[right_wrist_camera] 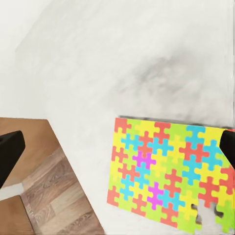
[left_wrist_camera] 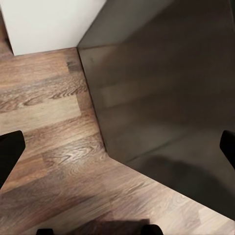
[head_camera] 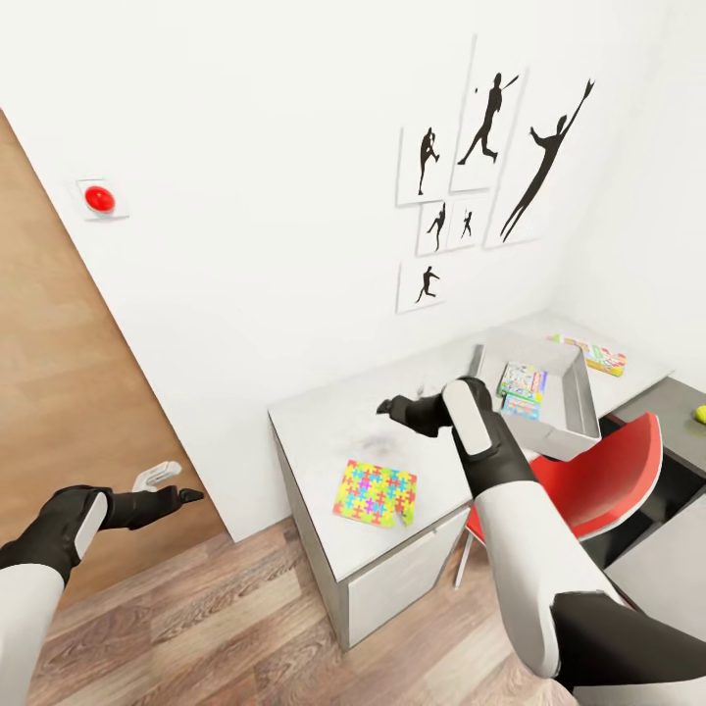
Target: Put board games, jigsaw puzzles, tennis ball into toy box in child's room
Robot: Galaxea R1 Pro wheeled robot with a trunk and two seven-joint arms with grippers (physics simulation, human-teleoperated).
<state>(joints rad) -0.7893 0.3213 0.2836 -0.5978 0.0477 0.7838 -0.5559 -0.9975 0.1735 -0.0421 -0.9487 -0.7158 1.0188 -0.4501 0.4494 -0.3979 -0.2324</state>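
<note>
Right gripper (head_camera: pixel 397 404) first: it hangs over the pale table (head_camera: pixel 324 422) with its fingers spread wide apart and nothing between them, and in its wrist view a jigsaw puzzle (right_wrist_camera: pixel 171 171) lies flat just beyond the tips, notched corner showing. From the head camera I see that same puzzle near the table's front edge, untouched. My left gripper (head_camera: pixel 186 495) is parked low by the wooden door (head_camera: pixel 59 392), also spread and empty, looking down at plank floor.

Further out, the toy box (head_camera: pixel 579 392) sits on the table with a light blue board game (head_camera: pixel 522 389) already inside — I judge that one done. Another board game (head_camera: pixel 593 355) lies on the table behind the box, and the tennis ball (head_camera: pixel 700 414) rests on the lower dark wing. So most of the work remains; this puzzle looks next.
</note>
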